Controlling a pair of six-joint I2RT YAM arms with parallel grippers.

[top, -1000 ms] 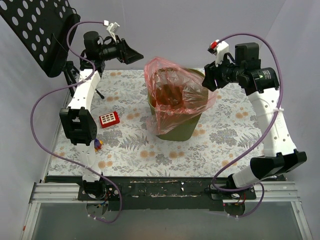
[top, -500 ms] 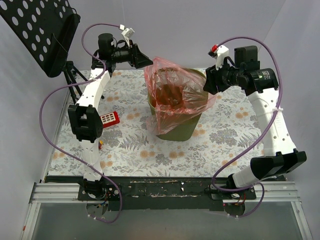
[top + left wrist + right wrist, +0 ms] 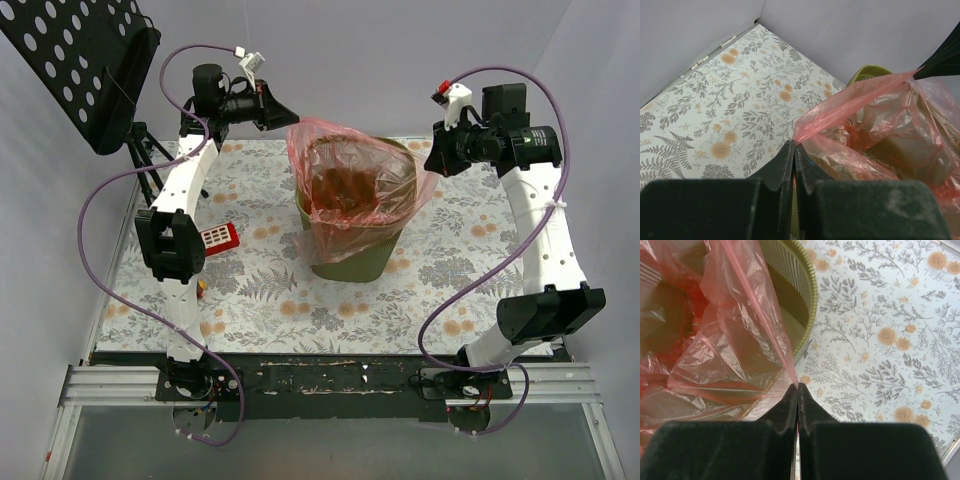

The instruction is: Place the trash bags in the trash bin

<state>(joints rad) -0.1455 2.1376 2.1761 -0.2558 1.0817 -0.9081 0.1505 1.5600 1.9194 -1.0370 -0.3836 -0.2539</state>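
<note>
bin (image 3: 352, 262) btm hidden by bag (image 3: 396, 200), toy (image 3: 222, 236) pt-covered

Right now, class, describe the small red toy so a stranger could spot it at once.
On the floral table, find the olive-green mesh trash bin; the toy lies to its left. It is a flat red rectangle with rows of white buttons, unlike the billowy translucent red bag in the bin.

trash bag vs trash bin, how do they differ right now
The trash bag is thin, translucent red and crinkled; the trash bin is stiff, ribbed olive green. The bag's rim is pinched by the left gripper and right gripper; the bin stands ungripped. Both open upward, bag inside bin.
</note>
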